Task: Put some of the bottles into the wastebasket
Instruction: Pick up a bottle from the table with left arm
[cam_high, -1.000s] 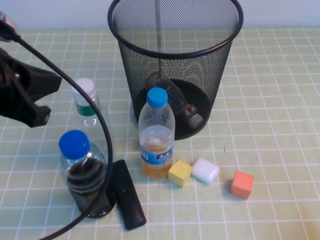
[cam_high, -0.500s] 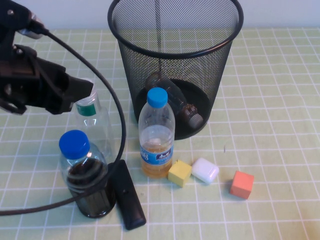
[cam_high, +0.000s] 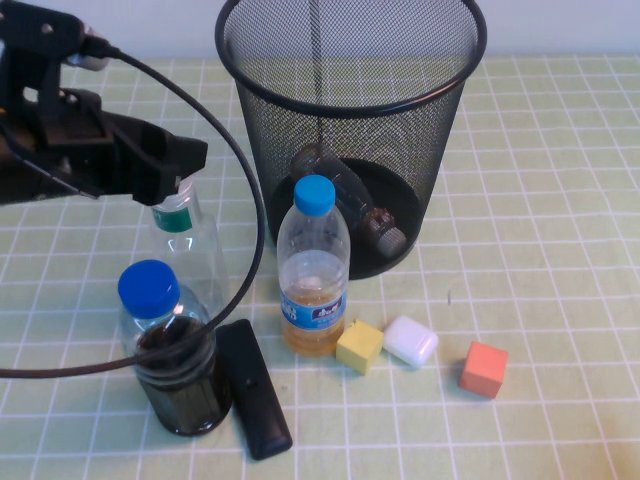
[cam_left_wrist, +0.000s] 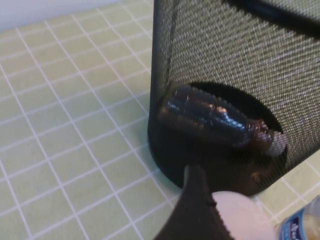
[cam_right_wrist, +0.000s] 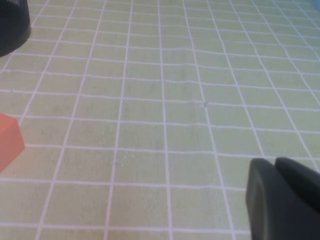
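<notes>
**One bottle in the basket, three still standing**

The big black wastebasket (cam_high: 350, 130) stood at the back of the bench (cam_high: 560, 200). A small clear bottle (cam_high: 355, 205) lay on its side at the bottom of it. It showed through the wire mesh, and its brownish neck pointed toward the front of the basket.

The left gripper (cam_high: 185, 165) was up at the top of the taller bottle (cam_high: 185, 245), the one with the green band. Its dark fingers (cam_left_wrist: 197, 210) sat right by the white cap (cam_left_wrist: 237, 215). I could not tell if the fingers were closed on the cap or just next to it. The taller bottle stood upright on the bench, to the left of the basket.

A bottle with a blue cap and orange drink (cam_high: 313, 270) stood just in front of the basket. Another blue-capped bottle with dark drink (cam_high: 175, 350) stood near the front left. A black flat thing (cam_high: 255, 390) lay beside it, touching or almost touching.

A yellow block (cam_high: 360, 346) and a small white case (cam_high: 411, 340) sat side by side. An orange block (cam_high: 484, 369) sat a little farther to the right.

The right gripper (cam_right_wrist: 282, 200) was low over a bare part of the bench, away from the bottles. Its fingers were shut, with nothing between them.
</notes>
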